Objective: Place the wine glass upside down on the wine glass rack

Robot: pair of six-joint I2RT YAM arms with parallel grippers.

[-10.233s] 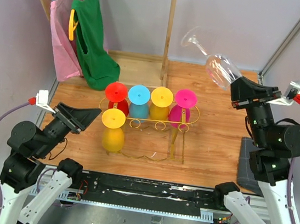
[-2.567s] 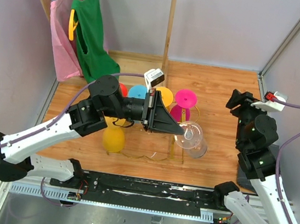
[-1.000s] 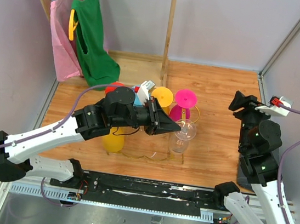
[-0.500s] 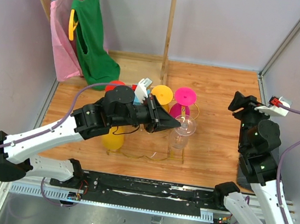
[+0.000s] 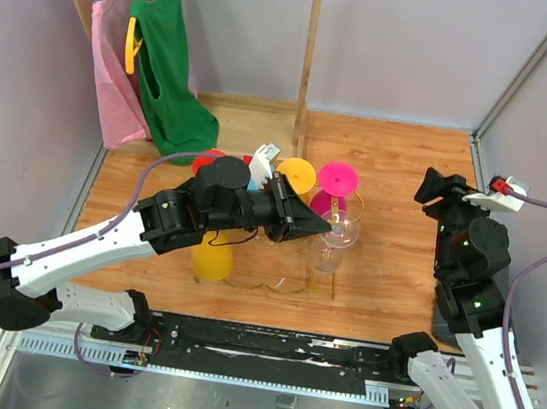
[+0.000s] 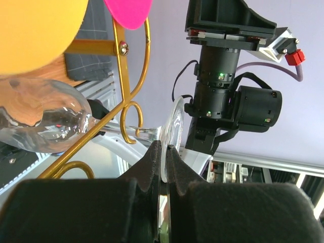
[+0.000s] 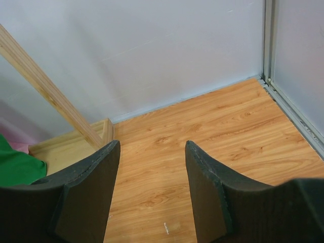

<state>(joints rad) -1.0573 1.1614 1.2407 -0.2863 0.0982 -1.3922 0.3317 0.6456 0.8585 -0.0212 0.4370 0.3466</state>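
Note:
The clear wine glass (image 5: 326, 254) hangs upside down at the right end of the gold wire wine glass rack (image 5: 275, 287), its round foot on top. My left gripper (image 5: 322, 228) reaches over the rack from the left and is shut on the rim of that foot. In the left wrist view the gripper (image 6: 164, 148) pinches the thin foot disc (image 6: 173, 121), the stem passes by a curled loop of the rack (image 6: 132, 76), and the bowl (image 6: 43, 121) lies at the left. My right gripper (image 7: 152, 147) is open and holds nothing, raised at the right (image 5: 442, 191).
Coloured glasses stand upside down in the rack: pink (image 5: 337, 180), yellow, blue, red (image 5: 207, 159) and a yellow one (image 5: 211, 257) in front. A wooden post (image 5: 310, 48) rises behind it. Green (image 5: 171, 60) and pink clothes hang at the back left.
My left gripper has taken the wine glass from the right one and moved it to the rack. The right arm has moved lower and opened its gripper.

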